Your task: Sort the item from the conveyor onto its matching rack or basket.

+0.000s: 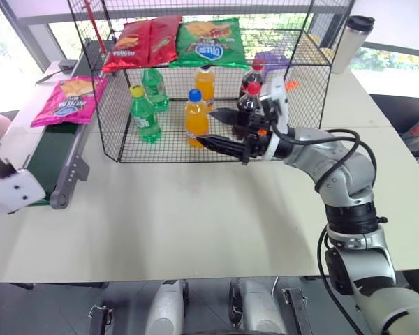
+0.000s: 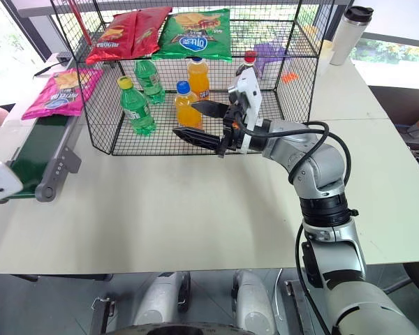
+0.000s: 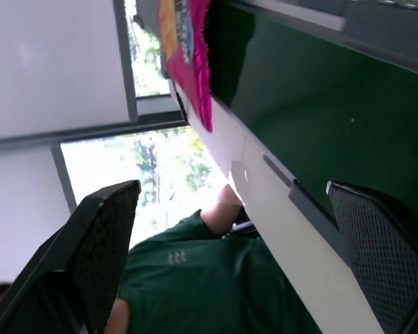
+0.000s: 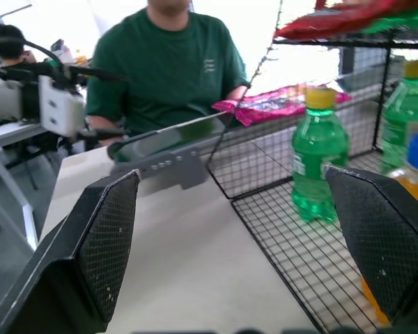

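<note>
Left eye view: the magenta-pink crisp bag point(image 1: 68, 99) is seen lying flat on the far end of the dark-green conveyor point(image 1: 50, 157), at about ten o'clock from the table's point(image 1: 195, 223) middle, held by neither gripper. Just beside it, toward two o'clock, the black wire rack point(image 1: 119, 118) is stood on the table. On its upper mesh shelf two red bags point(image 1: 141, 43) and a green bag point(image 1: 208, 43) are laid flat. On its lower mesh floor two green bottles point(image 1: 144, 113), two orange bottles point(image 1: 196, 117) and dark cola bottles with red caps point(image 1: 248, 98) are stood upright. A steel travel mug point(image 1: 352, 43) is placed on the table at about one o'clock, outside the rack.

The right gripper point(image 1: 222, 129) is held in front of the rack's open side, pointed toward nine o'clock, its two black fingers spread wide with nothing between them. In the right wrist view the same spread fingers point(image 4: 108, 243) are shown, with a person in a green shirt point(image 4: 177, 66) seated beyond the conveyor.

The left gripper point(image 3: 244, 257) is shown in the left wrist view with its jaws parted wide and empty, aimed along the conveyor's edge; the pink bag is seen further up the belt, well apart from it.
</note>
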